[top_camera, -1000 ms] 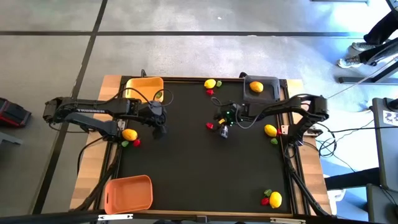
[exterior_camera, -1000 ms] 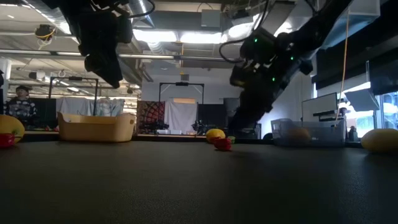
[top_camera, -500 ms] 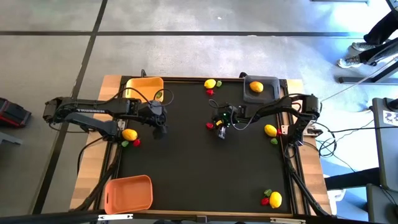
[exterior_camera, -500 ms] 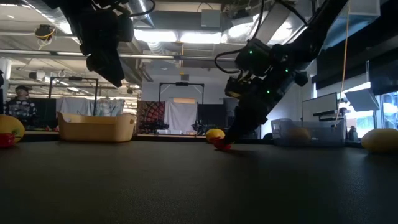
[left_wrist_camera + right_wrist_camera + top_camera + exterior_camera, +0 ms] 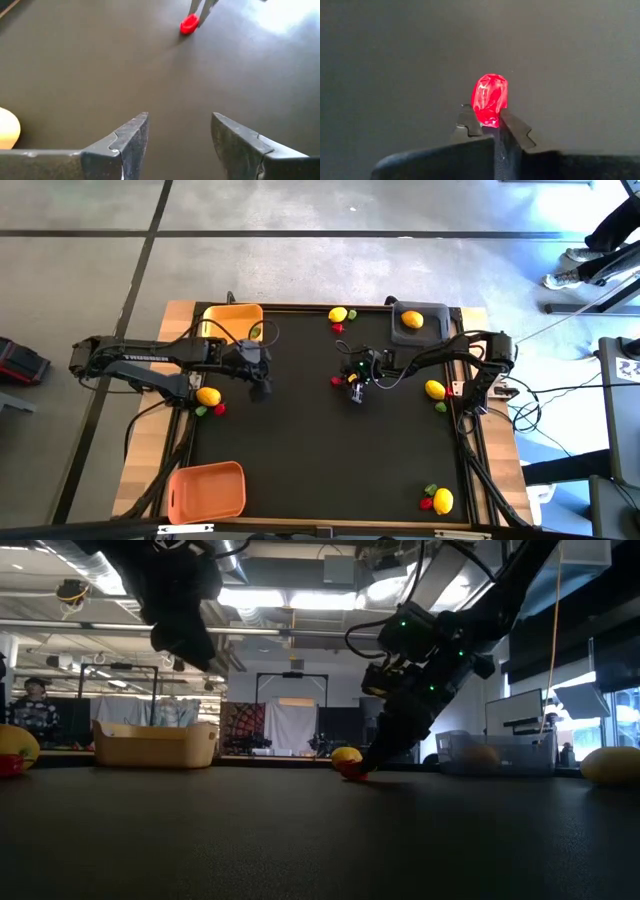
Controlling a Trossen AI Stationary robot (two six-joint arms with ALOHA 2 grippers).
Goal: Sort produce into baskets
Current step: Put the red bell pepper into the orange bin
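A small red piece (image 5: 490,96) lies on the dark table mat near its middle, and my right gripper (image 5: 491,126) is shut on it; the high view shows the red piece (image 5: 338,381) just left of that gripper (image 5: 350,384). My left gripper (image 5: 179,134) hangs open above the mat's left half (image 5: 258,388), with nothing between its fingers. The yellow basket (image 5: 232,323) stands at the far left, the dark grey basket (image 5: 420,328) at the far right with a lemon (image 5: 411,319) in it, and the orange basket (image 5: 207,490) at the near left. My right gripper pinches the red piece's near end (image 5: 488,119) between its two fingertips (image 5: 468,123). The fingers slant down at it from the table's right side. The piece sits at the mat's surface (image 5: 355,774) in the low view.
Loose produce lies in groups: a lemon (image 5: 208,396) with green and red pieces at the left edge, a lemon (image 5: 338,314) with a red piece at the far edge, a lemon (image 5: 435,389) at the right edge, another lemon (image 5: 442,500) at the near right corner.
My right gripper has sunk a little toward the red piece and shut its fingers on it; the piece stays on the mat. My left gripper has moved a little to the right, toward the mat's middle, still open.
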